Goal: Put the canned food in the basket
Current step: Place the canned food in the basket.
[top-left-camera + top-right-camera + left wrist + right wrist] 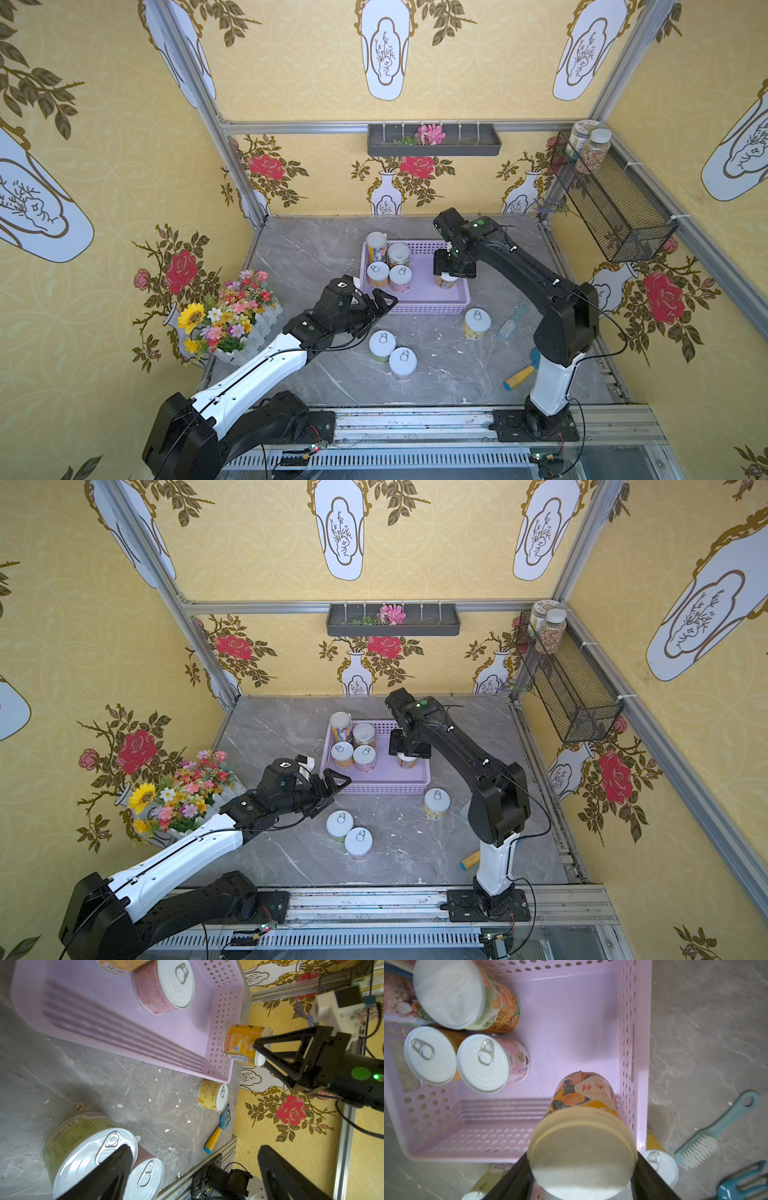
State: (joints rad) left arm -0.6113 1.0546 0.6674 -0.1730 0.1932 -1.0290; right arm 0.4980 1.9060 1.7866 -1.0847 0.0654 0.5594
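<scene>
Right tool (451,272) clamped on an orange-labelled round tin (583,1095), over the shallow lavender perforated plastic basket (419,309)

The tin's straight below the tool, gripped near its top, and four more tins (401,278) cluster further along the basket. Left tool (378,307) is spread wide and holds nothing, just off the basket's corner. Grey marble-look counter (316,257), yellow floral wallpaper (291,62) all round. The tin stands upright, long axis vertical, pale lid facing the tool.
</scene>
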